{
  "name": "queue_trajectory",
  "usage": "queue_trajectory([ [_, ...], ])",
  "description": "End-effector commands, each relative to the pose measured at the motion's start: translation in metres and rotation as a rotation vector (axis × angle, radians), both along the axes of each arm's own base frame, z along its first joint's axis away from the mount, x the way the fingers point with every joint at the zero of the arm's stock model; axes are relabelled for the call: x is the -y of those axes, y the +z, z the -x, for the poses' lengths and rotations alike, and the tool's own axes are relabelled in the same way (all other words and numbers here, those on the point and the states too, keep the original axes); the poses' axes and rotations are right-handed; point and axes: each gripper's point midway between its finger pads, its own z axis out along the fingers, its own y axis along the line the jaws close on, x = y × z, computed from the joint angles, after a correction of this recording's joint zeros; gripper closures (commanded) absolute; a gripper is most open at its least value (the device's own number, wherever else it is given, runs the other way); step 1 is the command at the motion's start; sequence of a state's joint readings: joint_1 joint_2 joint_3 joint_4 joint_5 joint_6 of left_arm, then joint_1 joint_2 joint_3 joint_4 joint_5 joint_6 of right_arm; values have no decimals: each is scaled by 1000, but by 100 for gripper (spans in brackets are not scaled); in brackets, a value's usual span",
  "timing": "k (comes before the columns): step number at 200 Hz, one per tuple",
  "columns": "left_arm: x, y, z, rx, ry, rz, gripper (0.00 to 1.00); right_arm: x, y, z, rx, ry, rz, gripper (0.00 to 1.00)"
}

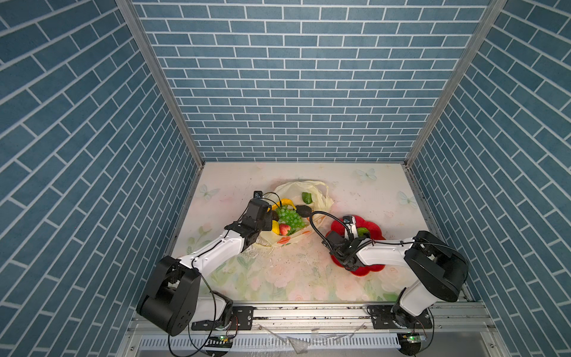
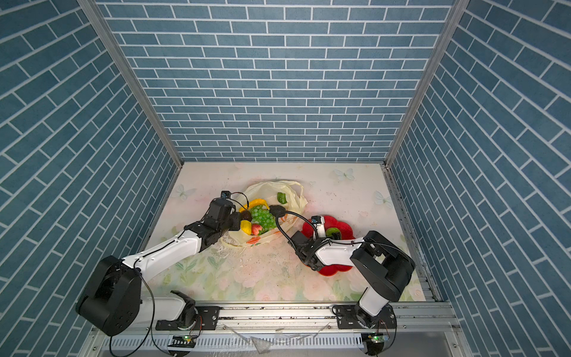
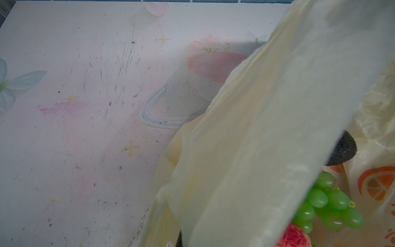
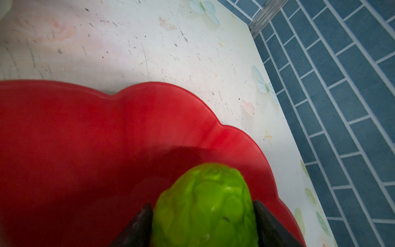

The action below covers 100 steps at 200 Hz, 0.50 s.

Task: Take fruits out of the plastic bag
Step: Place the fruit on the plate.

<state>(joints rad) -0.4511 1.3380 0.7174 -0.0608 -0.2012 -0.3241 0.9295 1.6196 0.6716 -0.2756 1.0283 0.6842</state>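
The plastic bag [image 1: 321,197] lies open at mid-table, and its cream film covers much of the middle and right of the left wrist view [image 3: 256,128]. Inside it are green grapes [image 1: 289,216], a banana [image 1: 285,202], a strawberry [image 1: 285,229], a lemon [image 1: 275,227], a dark avocado [image 1: 304,211] and a green avocado [image 1: 306,197]. My left gripper [image 1: 272,217] is shut on the bag's near-left rim, its fingers hidden by the film. My right gripper [image 4: 203,224] is low over the red plate [image 4: 85,139]. Its fingers lie against both sides of the bumpy green citrus [image 4: 205,205].
The red flower-shaped plate [image 1: 375,227] sits right of the bag, partly under my right arm. Blue brick walls close in the back and both sides. The table's right edge [image 4: 275,119] runs close beyond the plate. A metal rail crosses the front.
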Motion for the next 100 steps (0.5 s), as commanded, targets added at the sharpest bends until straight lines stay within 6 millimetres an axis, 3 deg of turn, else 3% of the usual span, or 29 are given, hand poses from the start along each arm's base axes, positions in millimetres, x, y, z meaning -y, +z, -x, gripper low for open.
queue_trajectory([
  [1, -6, -3, 1, 1, 10, -24, 100, -1, 3, 2, 6, -14, -21, 26],
  [100, -7, -3, 1, 2, 13, -31, 100, 2, 13, 19, 11, -15, -63, 26],
])
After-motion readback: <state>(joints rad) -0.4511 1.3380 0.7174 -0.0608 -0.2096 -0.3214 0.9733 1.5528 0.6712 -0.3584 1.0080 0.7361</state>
